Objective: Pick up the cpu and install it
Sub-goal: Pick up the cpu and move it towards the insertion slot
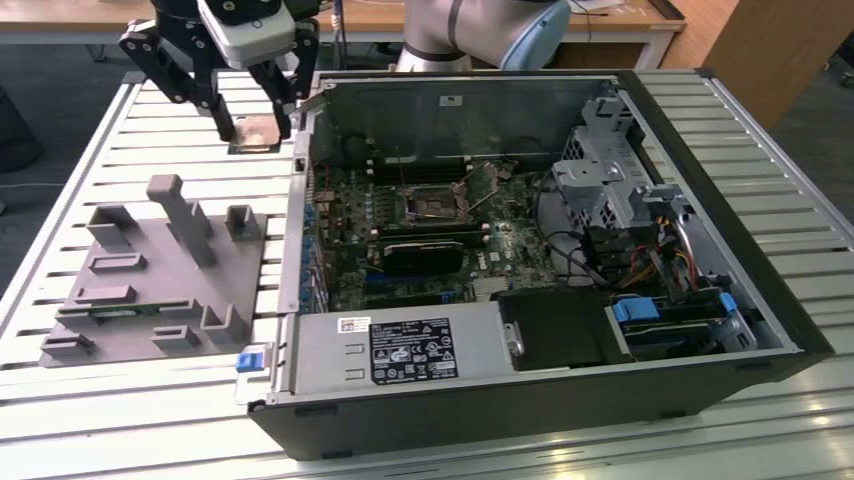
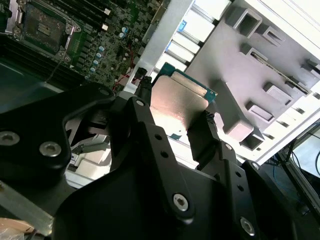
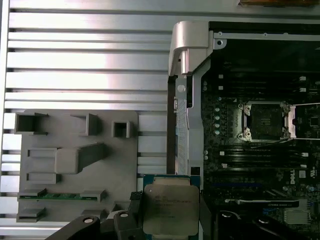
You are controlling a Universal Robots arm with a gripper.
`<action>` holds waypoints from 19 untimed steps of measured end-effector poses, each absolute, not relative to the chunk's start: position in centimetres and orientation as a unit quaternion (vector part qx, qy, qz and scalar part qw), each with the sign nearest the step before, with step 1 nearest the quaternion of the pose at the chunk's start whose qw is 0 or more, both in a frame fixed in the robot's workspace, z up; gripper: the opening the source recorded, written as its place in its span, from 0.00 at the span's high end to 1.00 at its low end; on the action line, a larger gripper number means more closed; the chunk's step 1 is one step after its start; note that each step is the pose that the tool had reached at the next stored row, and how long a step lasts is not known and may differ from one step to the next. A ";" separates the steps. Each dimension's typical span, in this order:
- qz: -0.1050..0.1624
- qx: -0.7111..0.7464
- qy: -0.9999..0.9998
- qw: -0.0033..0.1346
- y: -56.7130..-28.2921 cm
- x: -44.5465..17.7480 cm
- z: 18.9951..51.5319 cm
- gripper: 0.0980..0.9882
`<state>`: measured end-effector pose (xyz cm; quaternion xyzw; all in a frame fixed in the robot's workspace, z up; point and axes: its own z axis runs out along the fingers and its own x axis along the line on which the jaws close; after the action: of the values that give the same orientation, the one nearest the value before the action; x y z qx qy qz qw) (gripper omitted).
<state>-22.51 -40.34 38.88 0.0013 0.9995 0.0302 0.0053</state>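
Observation:
The cpu (image 1: 254,133), a small square chip with a shiny metal top, hangs in the air between my gripper's (image 1: 251,128) fingers, shut on its two opposite edges. It is held above the slatted table, at the exterior view's left of the open computer case, near the case's back corner. In the first wrist view the cpu (image 3: 169,209) lies flat, metal top toward the camera, over the case wall. The second wrist view shows its silver face (image 2: 176,102) between the black fingers (image 2: 146,117). The dark socket (image 1: 434,205) on the motherboard stands open, with its metal frame lifted.
A grey tray (image 1: 147,285) with upright posts and slots lies on the table at the exterior view's left of the case; a thin green circuit strip (image 3: 60,196) sits in it. The case wall (image 3: 180,100) stands between tray and motherboard. Drive cages and cables (image 1: 627,220) fill the case's other side.

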 end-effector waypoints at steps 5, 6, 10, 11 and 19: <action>0.030 0.001 1.000 0.005 -40.3 -21.9 38.9 0.51; 0.030 0.001 1.000 0.005 -40.3 -21.8 38.9 0.51; 0.030 0.001 1.000 0.005 -40.3 -21.2 38.8 0.51; 0.030 0.001 1.000 0.005 -40.3 -21.1 38.8 0.51; 0.030 0.001 1.000 0.005 -40.2 -20.0 38.8 0.51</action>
<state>-20.05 -40.24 38.83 0.0013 0.9995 0.0302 0.0053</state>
